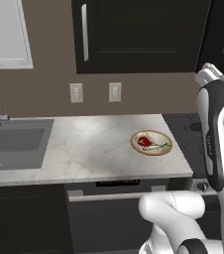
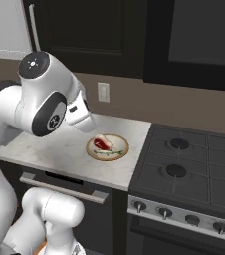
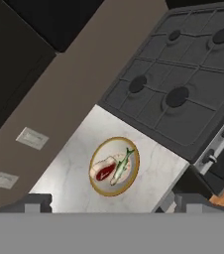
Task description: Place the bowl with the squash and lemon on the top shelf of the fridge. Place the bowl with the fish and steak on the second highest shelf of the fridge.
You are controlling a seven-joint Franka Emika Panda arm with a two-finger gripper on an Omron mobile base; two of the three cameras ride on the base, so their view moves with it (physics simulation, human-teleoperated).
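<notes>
The gripper hangs with jaws spread wide and empty above the bowl with the fish and steak, at twelve o'clock on the counter; a shallow rim pinch could slip and tip the fish.

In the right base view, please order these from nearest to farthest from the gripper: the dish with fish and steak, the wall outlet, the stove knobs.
The gripper hangs open over the counter.
1. The dish with fish and steak, just right of the fingers and below them.
2. The wall outlet, on the wall behind.
3. The stove knobs, along the stove front, far right.
</notes>
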